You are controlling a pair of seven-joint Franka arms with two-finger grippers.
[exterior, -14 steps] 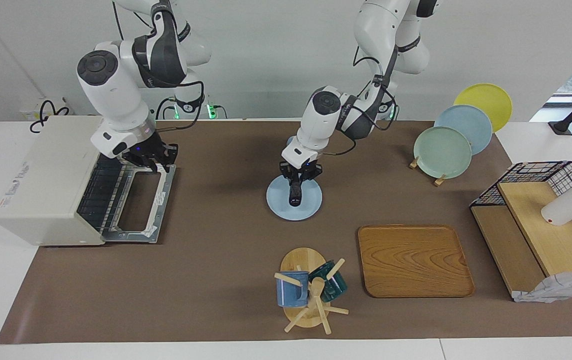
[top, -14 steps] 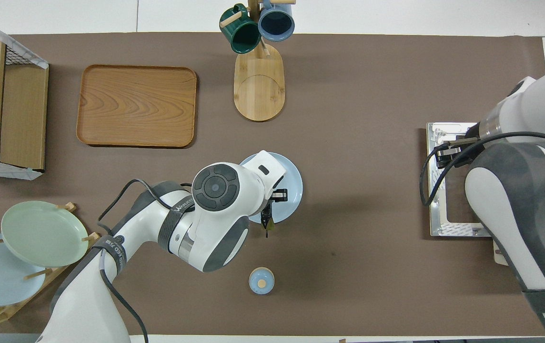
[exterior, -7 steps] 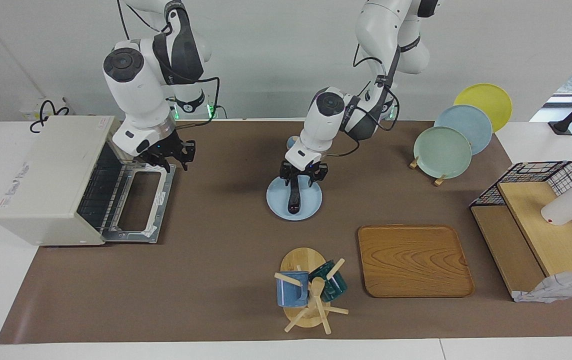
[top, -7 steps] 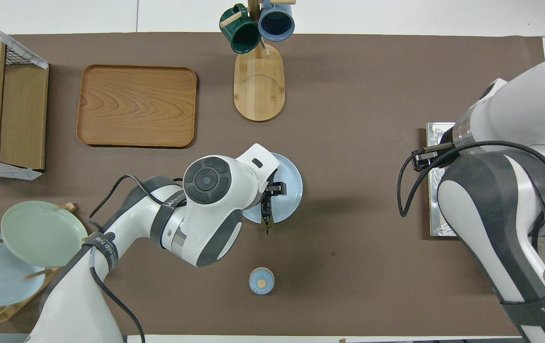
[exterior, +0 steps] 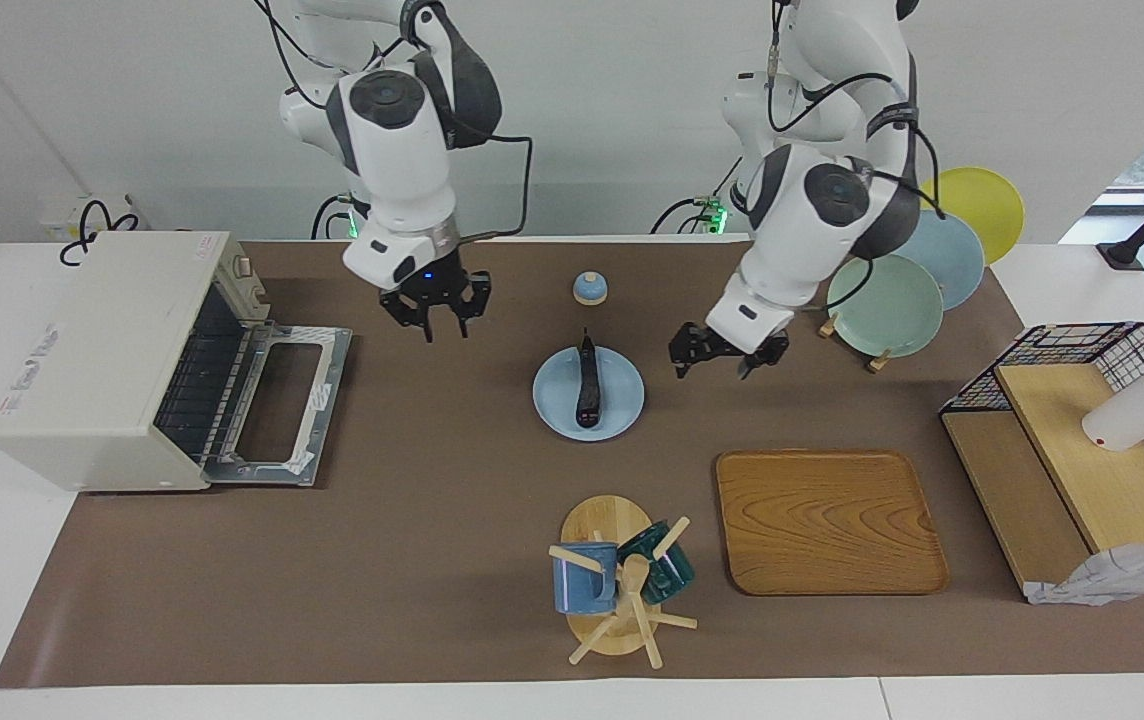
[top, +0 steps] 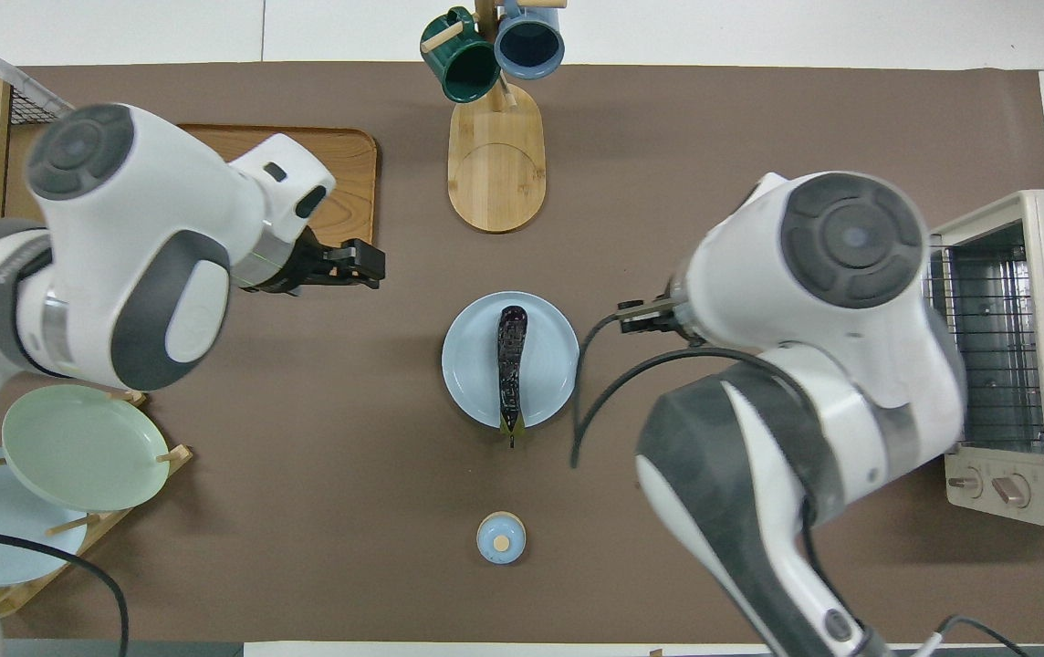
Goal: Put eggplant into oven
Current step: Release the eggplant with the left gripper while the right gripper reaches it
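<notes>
The dark purple eggplant (exterior: 586, 385) (top: 510, 374) lies lengthwise on a pale blue plate (exterior: 552, 412) (top: 467, 383) mid-table, with nothing touching it. My left gripper (exterior: 722, 362) (top: 376, 265) hangs open and empty in the air beside the plate, toward the left arm's end. Toward the right arm's end, the right gripper (exterior: 429, 325) (top: 631, 315) hangs above the mat between the plate and the oven, fingers apart and holding nothing. The cream oven (exterior: 102, 350) (top: 1024, 365) stands at the right arm's end. Its door (exterior: 277, 410) lies folded down flat and the wire rack shows inside.
A small blue knobbed lid (exterior: 589, 288) (top: 501, 537) sits nearer the robots than the plate. A wooden tray (exterior: 827, 520) and a mug tree (exterior: 617, 580) (top: 495, 155) lie farther out. A plate rack (exterior: 887, 300) and a wire basket (exterior: 1072, 450) stand at the left arm's end.
The left gripper opened, left the eggplant on the plate and rose away toward its own end. The right gripper left the oven door and swung toward the table's middle.
</notes>
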